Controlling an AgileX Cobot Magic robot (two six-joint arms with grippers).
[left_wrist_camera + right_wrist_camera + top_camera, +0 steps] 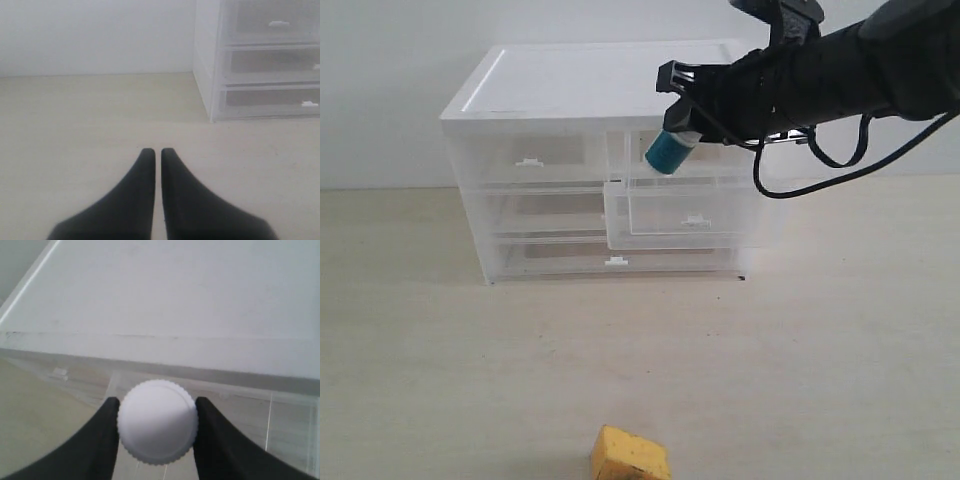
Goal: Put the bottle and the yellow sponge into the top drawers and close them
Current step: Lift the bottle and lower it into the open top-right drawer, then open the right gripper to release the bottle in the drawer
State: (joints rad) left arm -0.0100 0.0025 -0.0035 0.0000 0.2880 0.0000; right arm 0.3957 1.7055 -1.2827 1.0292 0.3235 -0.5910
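Right pincer (157, 406) clamped on bottle (670, 150) by its white cap, bottle tilted, teal body just above pulled-out right top drawer (690, 212); left top drawer (530, 155) shut. Left pincer (157, 153) closed w/ nothing in it, well above surface (75, 115). Yellow sponge (630, 455) on surface, well apart from cabinet (590, 80)

Bottle (669, 151): body was teal; cap (157, 421) was plain white with a ribbed edge.
Yellow sponge (630, 455): was orange-yellow with a few darker flecks.
Cabinet (470, 190): was clear, faintly frosted, with a white top.
Top drawers (665, 212): were clear, with white clip handles.
Table (820, 350): was pale beige with faint grain.
Wall (380, 60): was plain white.
Right gripper (157, 402) and left gripper (158, 151): were matt black.
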